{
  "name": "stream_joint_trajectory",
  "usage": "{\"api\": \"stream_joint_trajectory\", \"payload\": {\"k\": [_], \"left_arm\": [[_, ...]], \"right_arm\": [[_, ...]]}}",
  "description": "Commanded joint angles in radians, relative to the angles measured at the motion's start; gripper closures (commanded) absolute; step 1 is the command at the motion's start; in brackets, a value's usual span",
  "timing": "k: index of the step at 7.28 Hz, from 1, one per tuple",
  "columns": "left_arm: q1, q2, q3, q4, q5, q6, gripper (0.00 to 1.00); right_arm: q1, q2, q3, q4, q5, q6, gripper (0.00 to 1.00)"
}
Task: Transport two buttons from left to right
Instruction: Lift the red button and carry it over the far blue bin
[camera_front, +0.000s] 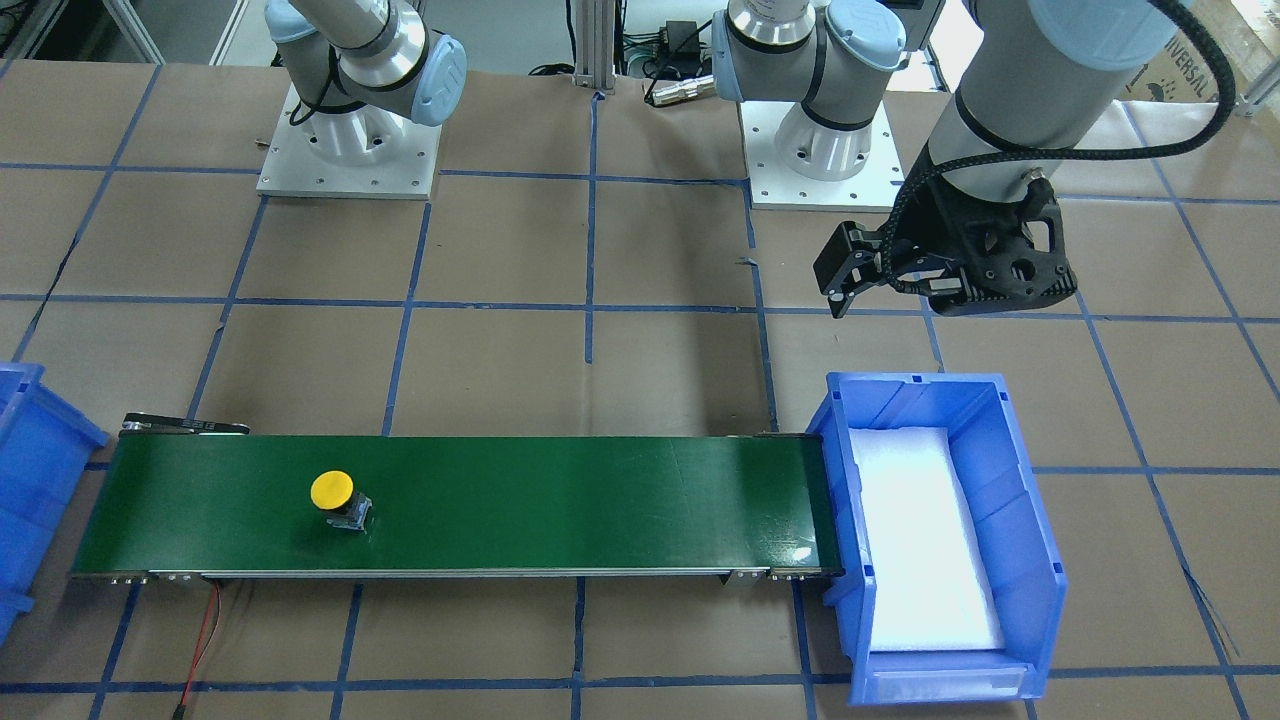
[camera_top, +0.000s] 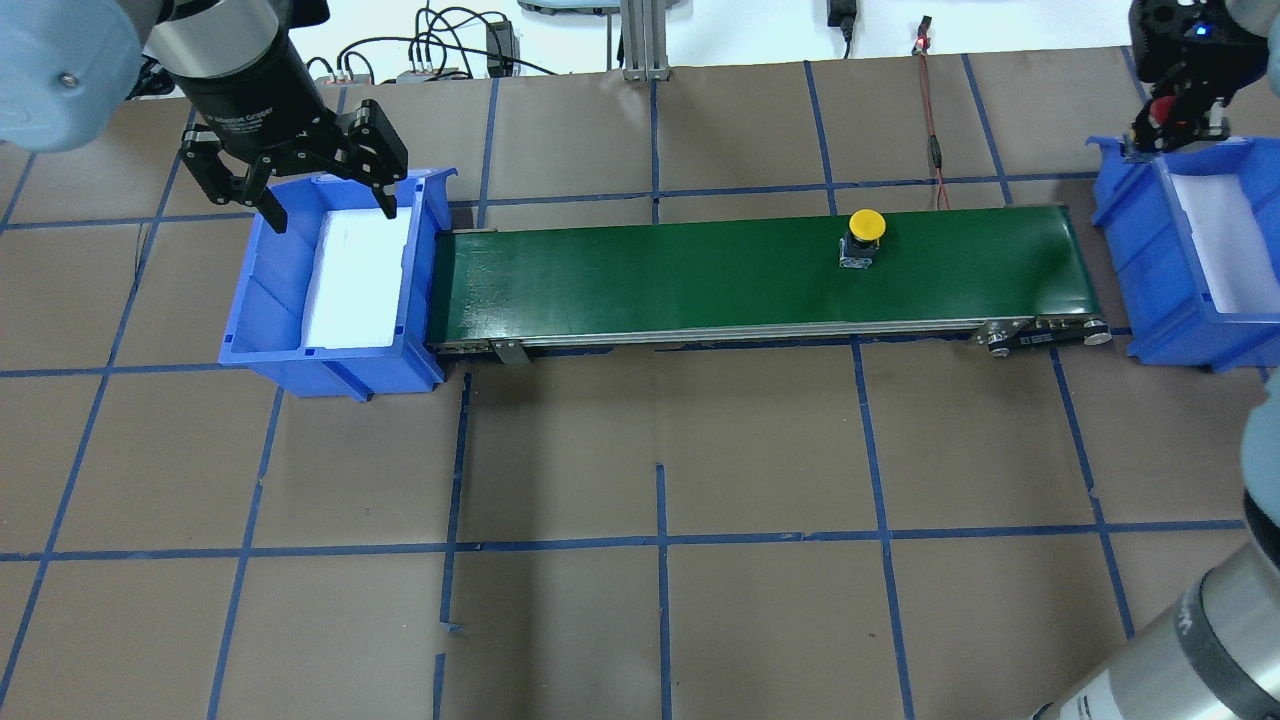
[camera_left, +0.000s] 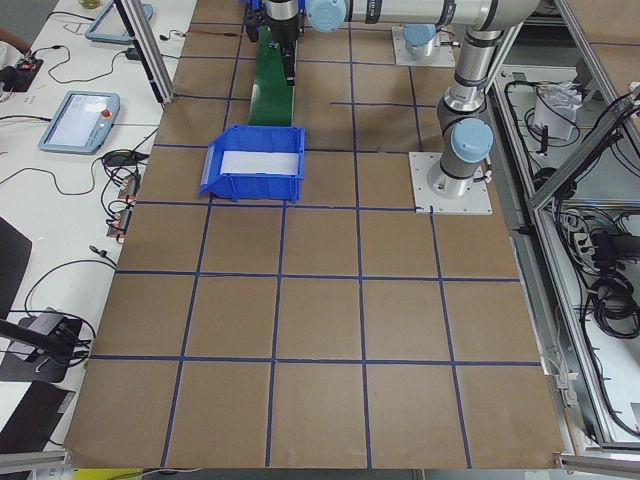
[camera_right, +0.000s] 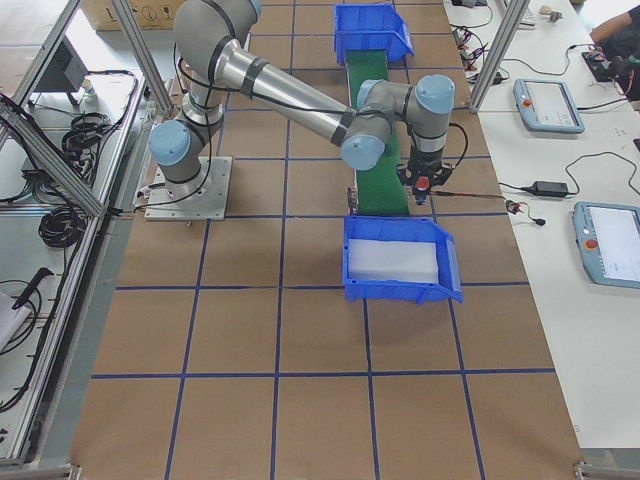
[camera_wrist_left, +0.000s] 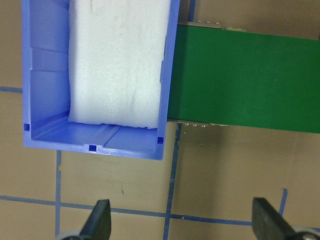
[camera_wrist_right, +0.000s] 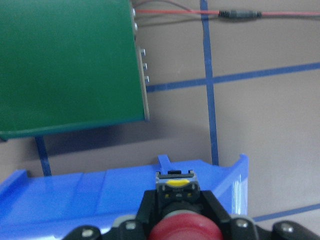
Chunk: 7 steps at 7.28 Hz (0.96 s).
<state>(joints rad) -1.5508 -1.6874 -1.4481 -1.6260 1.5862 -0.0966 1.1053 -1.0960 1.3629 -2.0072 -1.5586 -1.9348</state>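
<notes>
The yellow button (camera_top: 865, 228) stands on the green conveyor belt (camera_top: 700, 270), toward its right end; it also shows in the front view (camera_front: 333, 492). The red button (camera_wrist_right: 182, 231) sits between my right gripper's (camera_wrist_right: 182, 215) fingers, cap toward the camera. My right gripper (camera_top: 1172, 118) is shut on it above the far rim of the right blue bin (camera_top: 1150, 270). My left gripper (camera_top: 300, 185) is open and empty above the far edge of the left blue bin (camera_top: 250, 300). Its fingertips (camera_wrist_left: 102, 220) show spread apart in the left wrist view.
Both bins are lined with white foam (camera_top: 355, 280) and stand at the belt's ends. A red and black cable (camera_top: 930, 120) runs from the belt's right end to the back edge. The table is brown paper with blue tape lines.
</notes>
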Motion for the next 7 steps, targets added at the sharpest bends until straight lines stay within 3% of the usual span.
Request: {"api": "stream_joint_trajectory", "payload": {"k": [1,4,7], "left_arm": [[0.000,0.000,0.000,0.000,0.000,0.000,0.00],[0.002,0.000,0.000,0.000,0.000,0.000,0.00],[0.001,0.000,0.000,0.000,0.000,0.000,0.00]], "right_arm": [[-0.082,0.065,-0.031,-0.012,0.008,-0.142,0.95],[-0.159,0.142,-0.019,-0.050,0.011,-0.233,0.95],[-0.202,0.191,-0.007,-0.051,0.011,-0.300,0.86]]}}
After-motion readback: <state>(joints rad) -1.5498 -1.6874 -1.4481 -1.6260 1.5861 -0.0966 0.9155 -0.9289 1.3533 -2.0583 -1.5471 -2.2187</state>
